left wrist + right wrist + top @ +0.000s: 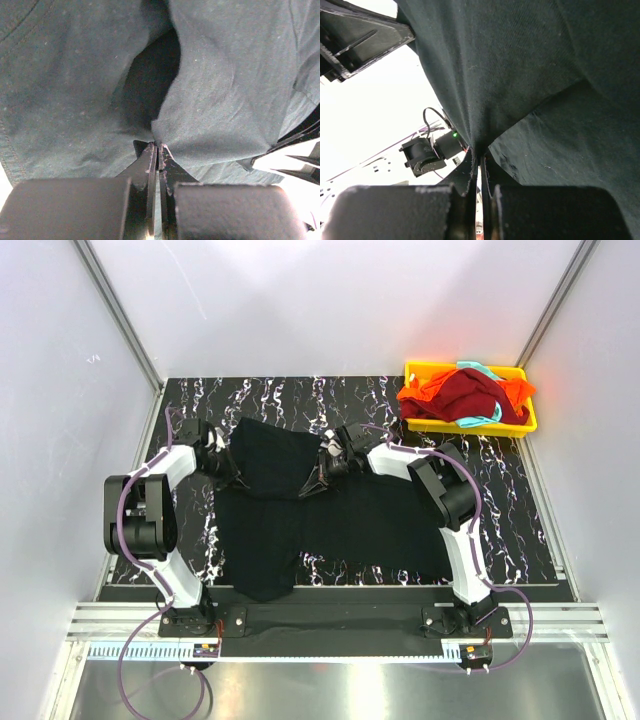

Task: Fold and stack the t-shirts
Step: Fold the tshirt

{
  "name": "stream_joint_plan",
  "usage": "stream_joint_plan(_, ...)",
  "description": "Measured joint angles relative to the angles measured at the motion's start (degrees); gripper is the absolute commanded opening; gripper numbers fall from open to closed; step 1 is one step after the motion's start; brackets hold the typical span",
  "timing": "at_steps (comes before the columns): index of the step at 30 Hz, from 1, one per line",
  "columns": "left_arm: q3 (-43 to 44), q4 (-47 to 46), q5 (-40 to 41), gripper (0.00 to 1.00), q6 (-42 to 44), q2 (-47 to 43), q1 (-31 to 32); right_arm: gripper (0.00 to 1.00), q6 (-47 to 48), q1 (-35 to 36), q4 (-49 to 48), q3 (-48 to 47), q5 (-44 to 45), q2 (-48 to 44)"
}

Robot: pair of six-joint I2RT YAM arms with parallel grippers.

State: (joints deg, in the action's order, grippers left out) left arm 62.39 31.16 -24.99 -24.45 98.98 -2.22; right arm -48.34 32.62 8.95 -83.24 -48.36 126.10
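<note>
A black t-shirt [300,525] lies spread on the marbled black table, its far part lifted and folded toward the near side. My left gripper [226,468] is shut on its left edge; the cloth [100,75] bunches at the pinched jaws [159,148]. On the right edge of the lifted part my right gripper [318,480] is shut too, with the fabric [520,65] hanging from its tips [480,156]. The dark red t-shirt [470,395], the orange t-shirt [425,398] and the teal t-shirt [482,420] lie heaped at the back right.
The heap sits in a yellow tray [527,420] at the table's back right corner. White walls with metal rails close in the table on three sides. Both arm bases stand at the near edge.
</note>
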Motion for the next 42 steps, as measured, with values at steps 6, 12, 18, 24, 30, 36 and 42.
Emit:
stream_joint_plan(6,-1.92,-0.04,1.29,0.02,-0.92,-0.31,0.00,0.00,0.59,0.00,1.03,0.00,-0.61,0.24)
stream_joint_plan(12,-3.93,-0.02,1.99,0.02,-2.12,-0.63,0.00,0.01,1.53,0.00,2.64,0.00,-0.61,0.61)
stream_joint_plan(18,-4.83,-0.35,2.47,0.14,-3.17,-0.63,0.00,0.02,2.19,0.00,3.50,-0.57,-0.61,1.40)
stream_joint_plan(24,-4.87,-0.35,4.94,0.22,-3.39,-1.03,-0.07,0.09,3.80,0.00,6.10,-0.96,-0.57,1.46)
stream_joint_plan(30,-4.87,-0.66,5.40,0.52,-2.34,-3.23,-0.11,0.09,5.01,0.00,8.59,-3.34,-0.70,1.79)
stream_joint_plan(36,-7.52,-2.56,3.21,0.61,-1.66,-5.95,-0.11,0.09,5.40,0.00,9.22,-4.52,-0.74,2.36)
stream_joint_plan(42,-10.62,-4.59,-0.66,0.59,-2.47,-6.05,-0.11,0.09,5.64,0.00,9.46,-4.61,-0.79,2.56)
